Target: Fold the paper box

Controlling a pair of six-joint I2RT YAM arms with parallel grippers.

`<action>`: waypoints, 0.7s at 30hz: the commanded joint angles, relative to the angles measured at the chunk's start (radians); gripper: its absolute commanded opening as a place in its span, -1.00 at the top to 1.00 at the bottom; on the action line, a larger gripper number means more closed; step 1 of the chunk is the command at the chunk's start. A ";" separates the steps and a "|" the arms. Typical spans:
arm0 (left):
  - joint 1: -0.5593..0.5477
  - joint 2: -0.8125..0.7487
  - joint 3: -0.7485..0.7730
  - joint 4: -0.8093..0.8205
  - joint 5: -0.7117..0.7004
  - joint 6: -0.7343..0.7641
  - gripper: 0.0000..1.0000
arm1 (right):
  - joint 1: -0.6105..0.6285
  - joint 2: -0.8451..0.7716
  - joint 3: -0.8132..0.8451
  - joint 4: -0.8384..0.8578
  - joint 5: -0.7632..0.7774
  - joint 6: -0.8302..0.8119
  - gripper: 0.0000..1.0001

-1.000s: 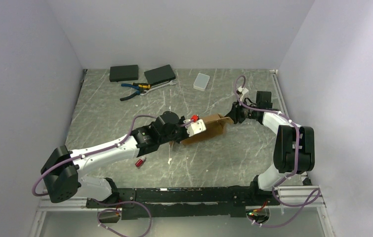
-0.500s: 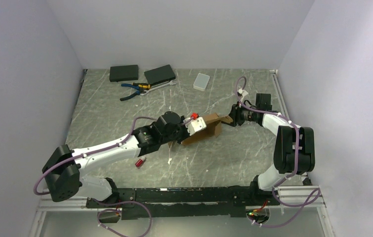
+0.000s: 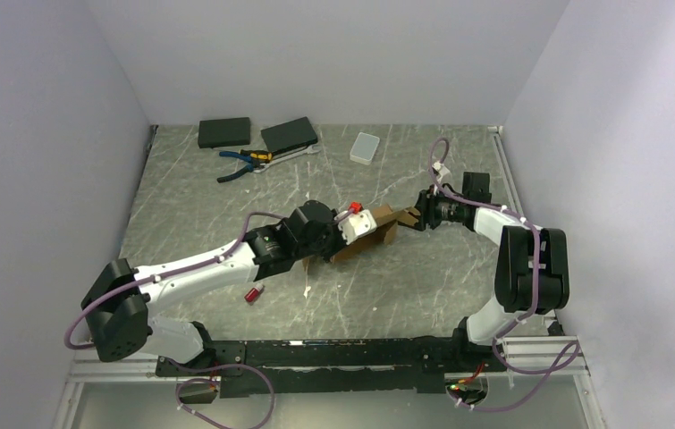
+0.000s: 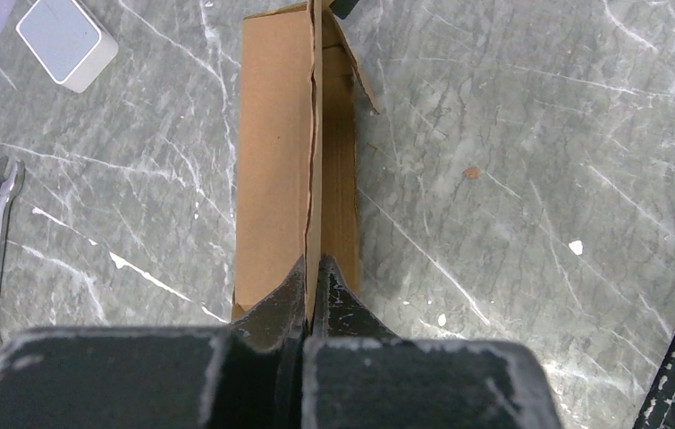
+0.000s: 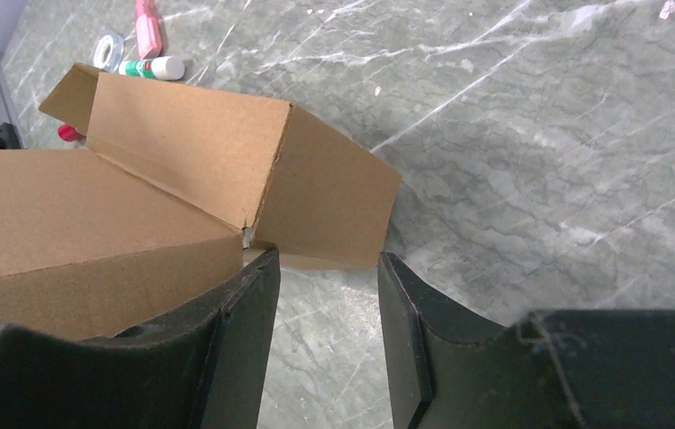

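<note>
Plain brown paper box (image 3: 376, 231), partly folded, lying just right of the middle of the grey marbled table (image 3: 459, 286), long and narrow, stretched between the two arms. Left gripper (image 4: 312, 268) pinched tight on the thin upright edge of one cardboard panel at the box's left end, fingers pressed together with only the sheet between. Right gripper (image 5: 326, 266) at the opposite end, jaws parted to a middling width, the box's end panel just ahead of the gap; contact with either finger impossible to tell. Toward the far left corner of the table, a flat black box (image 3: 223, 132) and a second black box (image 3: 289, 134) side by side, pliers (image 3: 242, 161) just in front of them. Small translucent white case (image 3: 365, 147) near the far edge, well apart from the paper box. Small red item (image 3: 253, 293) beside the left arm.
</note>
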 commanded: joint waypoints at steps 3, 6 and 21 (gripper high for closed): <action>-0.006 0.020 0.052 -0.073 -0.025 -0.043 1.00 | 0.005 0.011 -0.040 0.171 -0.046 0.139 0.03; -0.005 0.035 0.069 -0.091 -0.036 -0.055 1.00 | 0.012 0.018 -0.049 0.224 -0.041 0.188 0.03; 0.019 0.055 0.080 -0.108 -0.045 -0.099 1.00 | 0.051 0.064 -0.102 0.396 0.004 0.391 -0.03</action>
